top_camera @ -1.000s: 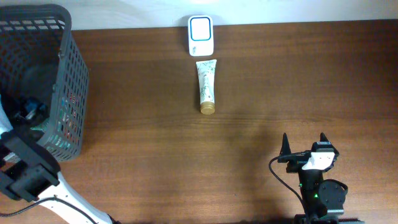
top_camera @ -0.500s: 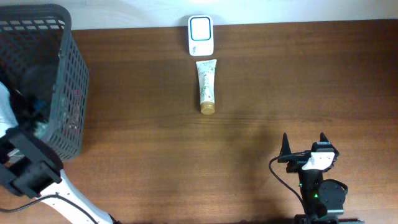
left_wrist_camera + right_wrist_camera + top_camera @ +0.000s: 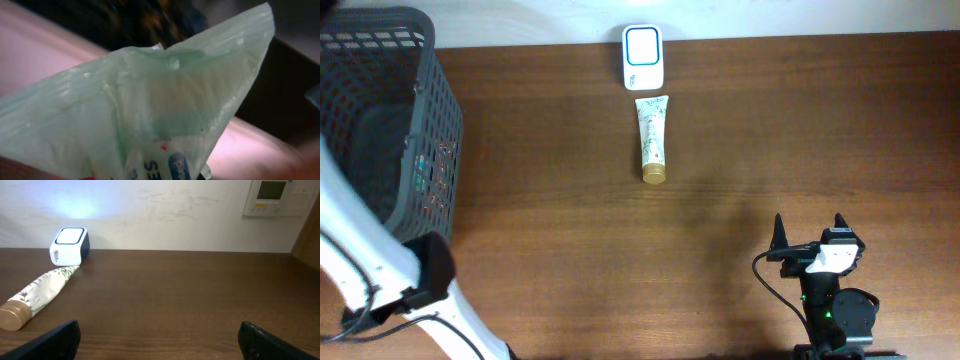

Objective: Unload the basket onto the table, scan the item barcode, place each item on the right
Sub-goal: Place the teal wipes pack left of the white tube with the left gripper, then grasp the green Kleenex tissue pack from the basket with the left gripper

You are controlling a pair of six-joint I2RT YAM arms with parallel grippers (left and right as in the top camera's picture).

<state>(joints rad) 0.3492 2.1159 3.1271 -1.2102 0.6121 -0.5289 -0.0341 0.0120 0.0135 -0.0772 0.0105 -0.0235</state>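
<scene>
A pale green translucent packet (image 3: 150,110) with blue and red print fills the left wrist view, very close to the camera. My left gripper is shut on it, its fingers hidden behind the packet. In the overhead view only the white left arm (image 3: 360,250) shows beside the basket; its gripper is beyond the left edge. The white scanner (image 3: 642,56) with a blue window stands at the table's far edge. My right gripper (image 3: 810,232) rests open near the front right, with nothing between its fingertips (image 3: 60,340).
A dark mesh basket (image 3: 420,120) stands at the left end of the table. A white floral tube with a gold cap (image 3: 652,140) lies just in front of the scanner. The scanner (image 3: 70,245) and tube (image 3: 37,297) also show at the left of the right wrist view.
My left gripper has shut on the green packet inside the basket and risen out of it, leaving the overhead view. The right arm has not moved.
</scene>
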